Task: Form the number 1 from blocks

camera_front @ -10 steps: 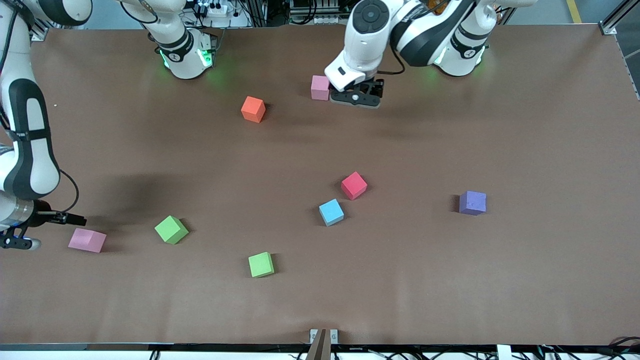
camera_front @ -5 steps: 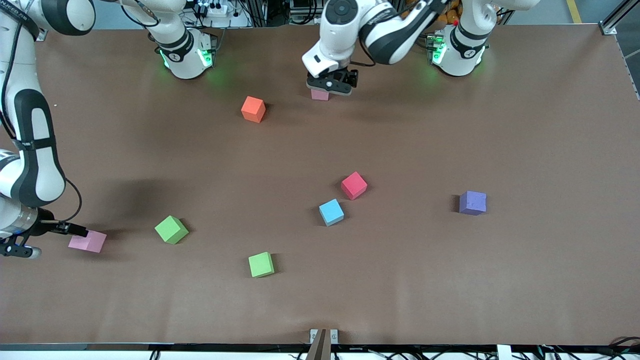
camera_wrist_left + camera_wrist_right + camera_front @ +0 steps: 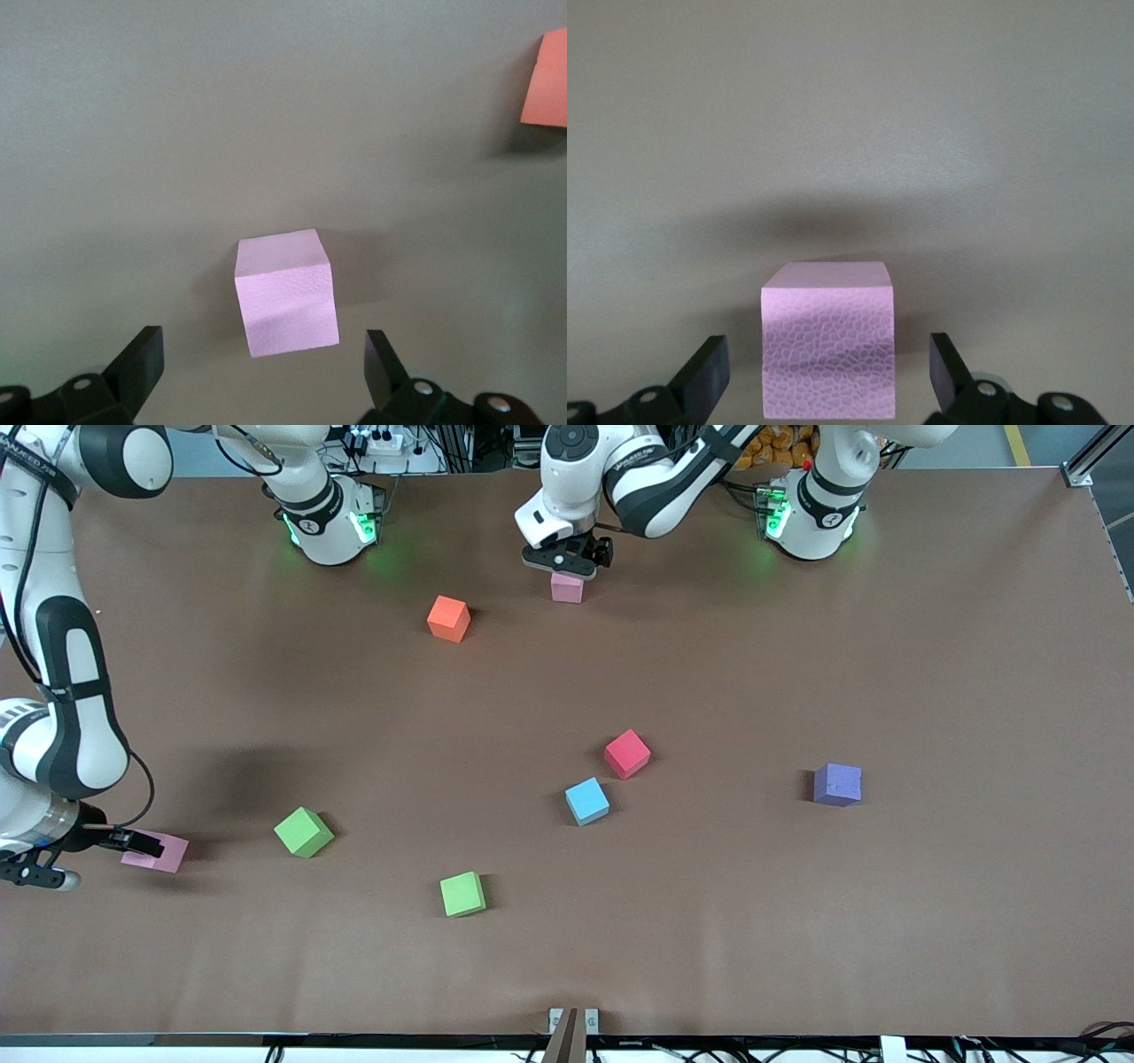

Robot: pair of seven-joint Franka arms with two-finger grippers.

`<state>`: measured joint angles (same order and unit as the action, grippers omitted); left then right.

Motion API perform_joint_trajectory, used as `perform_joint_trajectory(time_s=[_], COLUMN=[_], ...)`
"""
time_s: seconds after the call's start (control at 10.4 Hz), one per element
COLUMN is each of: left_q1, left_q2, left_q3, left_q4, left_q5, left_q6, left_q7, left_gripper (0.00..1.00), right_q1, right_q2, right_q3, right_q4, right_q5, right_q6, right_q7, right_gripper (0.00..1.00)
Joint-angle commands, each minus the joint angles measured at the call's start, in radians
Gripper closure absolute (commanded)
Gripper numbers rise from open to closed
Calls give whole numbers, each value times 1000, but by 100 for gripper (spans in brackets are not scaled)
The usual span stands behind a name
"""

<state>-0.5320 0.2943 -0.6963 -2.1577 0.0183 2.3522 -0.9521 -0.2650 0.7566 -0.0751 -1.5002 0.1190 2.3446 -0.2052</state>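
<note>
Table: the brown matte table (image 3: 797,646) carries my scattered foam cubes.
Left gripper: my left gripper (image 3: 567,562) hovers wide open over a pink foam cube (image 3: 567,590) beside the orange foam cube (image 3: 448,618).
Right gripper: my right gripper (image 3: 84,850), spread wide, straddles the second pink foam cube (image 3: 164,852) at the right arm's end, gripping nothing.

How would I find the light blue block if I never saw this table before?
Start at the middle of the brown table, where two blocks sit close together. The light blue block is the one nearer the front camera, just beside the red block. It is the only light blue one.
</note>
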Motion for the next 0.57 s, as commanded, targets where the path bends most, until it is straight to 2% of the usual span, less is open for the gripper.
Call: perform_joint_trajectory(time_s=[0.0, 0.19, 0.38, 0.48], left_q1=[-22, -34, -34, -34], left_q2=[60, 104, 117, 126], left_q3=[1, 1, 3, 3], left_q4=[6, 6, 7, 6], left_q5=[78, 161, 169, 169], left_q6=[42, 90, 95, 95], left_q7=[-51, -117, -126, -137], left_gripper=[0, 0, 0, 0], right_q1=[-3, -3, -3, -5], right_q2=[35, 53, 55, 55], right_q3=[8, 8, 8, 8], right_q4=[32, 31, 31, 31], right_q5=[18, 18, 19, 19], right_q6=[13, 21, 19, 19], right_q7=[4, 1, 1, 1], right_gripper=[0, 0, 0, 38])
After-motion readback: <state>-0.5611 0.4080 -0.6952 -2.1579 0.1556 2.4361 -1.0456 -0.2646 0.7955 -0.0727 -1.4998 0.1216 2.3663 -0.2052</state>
